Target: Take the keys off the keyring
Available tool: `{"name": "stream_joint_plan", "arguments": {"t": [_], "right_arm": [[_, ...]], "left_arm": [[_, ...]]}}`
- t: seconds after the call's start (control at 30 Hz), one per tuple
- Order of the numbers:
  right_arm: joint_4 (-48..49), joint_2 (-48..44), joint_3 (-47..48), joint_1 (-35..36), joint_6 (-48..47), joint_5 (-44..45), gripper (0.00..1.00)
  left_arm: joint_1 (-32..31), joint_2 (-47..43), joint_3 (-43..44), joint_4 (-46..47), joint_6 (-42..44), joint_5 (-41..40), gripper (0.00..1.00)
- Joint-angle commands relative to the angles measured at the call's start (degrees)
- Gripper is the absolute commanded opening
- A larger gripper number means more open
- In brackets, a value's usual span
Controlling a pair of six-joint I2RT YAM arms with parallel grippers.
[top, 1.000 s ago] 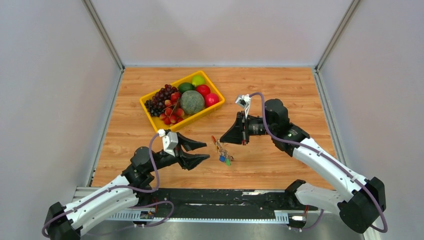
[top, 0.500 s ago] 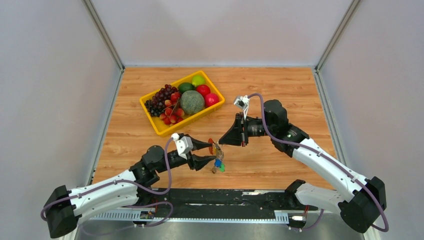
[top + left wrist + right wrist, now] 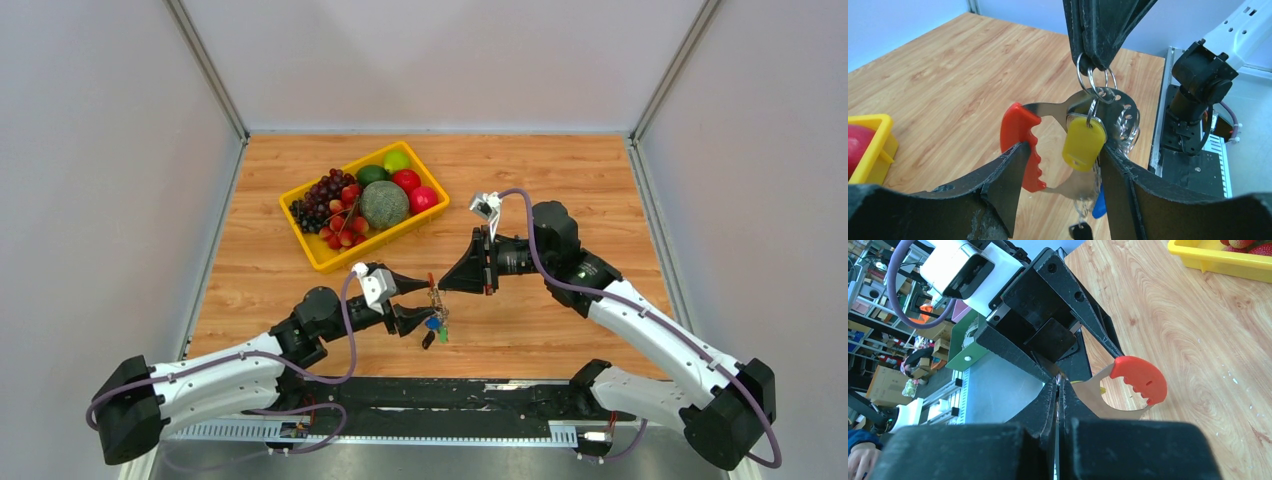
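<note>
Left fingers (image 3: 405, 281) nearer; fruit (image 3: 384, 203) in tray (image 3: 345, 252)

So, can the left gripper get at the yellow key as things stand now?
Probably yes: the open left gripper straddles the yellow key, which hangs free below the keyring that the shut right gripper holds up. The red tag hangs close beside it.

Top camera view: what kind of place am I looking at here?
Probably a robotics lab test cell: left arm and right arm bolted at a wood-grain table, white panels walling it in, and, in the right wrist view, shelves of boxes.
</note>
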Motion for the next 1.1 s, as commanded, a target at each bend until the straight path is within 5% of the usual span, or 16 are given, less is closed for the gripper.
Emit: {"name": "stream_joint_plan", "arguments": {"t": [0.0, 0.3, 0.47, 0.7, 1.07], "right_arm": [[2.53, -1.61, 1.91, 0.48, 0.89, -0.84, 0.00], [2.36, -1.80, 1.37, 0.44, 1.58, 1.76, 0.00], [1.57, -2.97, 0.72, 0.48, 1.52, 6.29, 0.00], [0.38, -2.93, 0.23, 0.48, 1.13, 9.42, 0.00], [-1.87, -2.93, -0.96, 0.48, -0.14, 10.24, 0.00]], "left_arm": [[-0.31, 1.29, 3.14, 4.39, 0.33, 0.92, 0.63], [-0.44, 0.96, 3.46, 4.53, -0.65, 1.11, 0.60], [-0.48, -2.35, 5.04, -4.25, -0.55, -2.86, 0.30], [-0.41, -6.58, 7.16, -13.80, 0.00, -4.57, 0.03], [-0.45, -7.58, 14.85, -30.51, 2.11, -9.99, 0.00]]}}
